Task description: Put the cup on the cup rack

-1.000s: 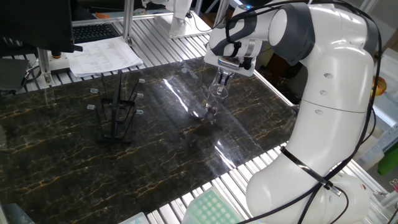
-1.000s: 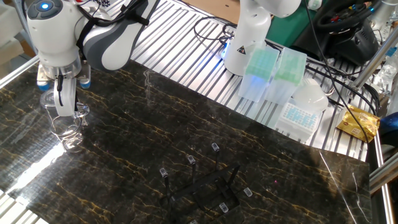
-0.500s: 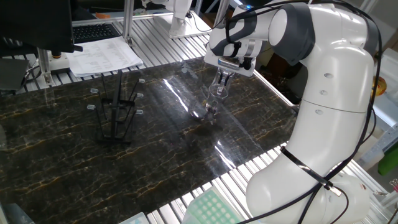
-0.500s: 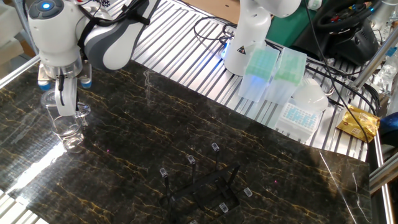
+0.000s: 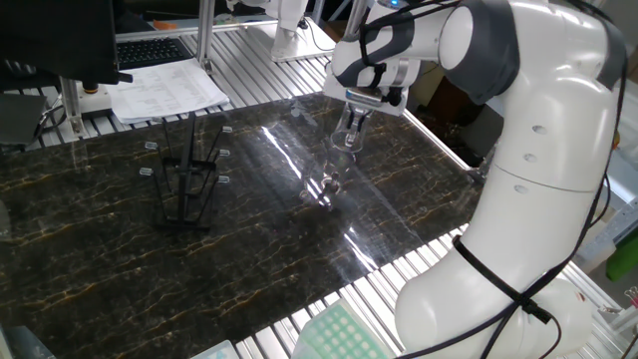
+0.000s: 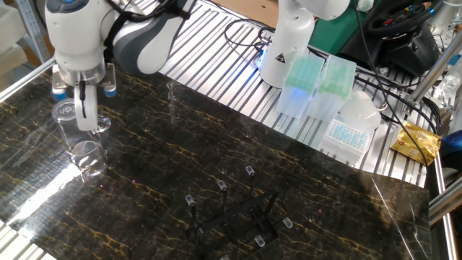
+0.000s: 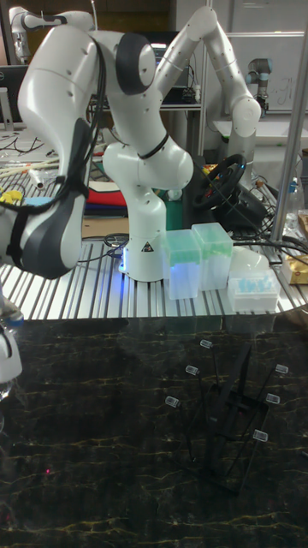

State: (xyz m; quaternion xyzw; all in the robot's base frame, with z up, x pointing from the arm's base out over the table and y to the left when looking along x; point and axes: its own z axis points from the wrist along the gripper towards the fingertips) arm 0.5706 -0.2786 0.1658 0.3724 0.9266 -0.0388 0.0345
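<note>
The cup (image 6: 85, 148) is a clear glass, upside down at the left of the dark marble table (image 6: 325, 202). My gripper (image 6: 86, 115) comes down from above and is shut on its handle. The cup is held clear of the tabletop. In one fixed view the gripper (image 5: 350, 128) holds the cup (image 5: 350, 139) right of the table's middle. The cup rack (image 5: 186, 179) is a black wire stand with pale-tipped prongs, standing apart on the left. It also shows as the cup rack (image 6: 234, 217) and the cup rack (image 7: 231, 419).
Papers (image 5: 164, 90) lie behind the rack off the marble. Green pipette-tip boxes (image 6: 310, 87) and a second robot's base (image 6: 285, 43) stand on the slatted bench beyond the table. A yellow packet (image 6: 415, 141) lies at the far right.
The gripper has risen a little and shifted slightly toward the rack, taking the cup along. The rack has not moved.
</note>
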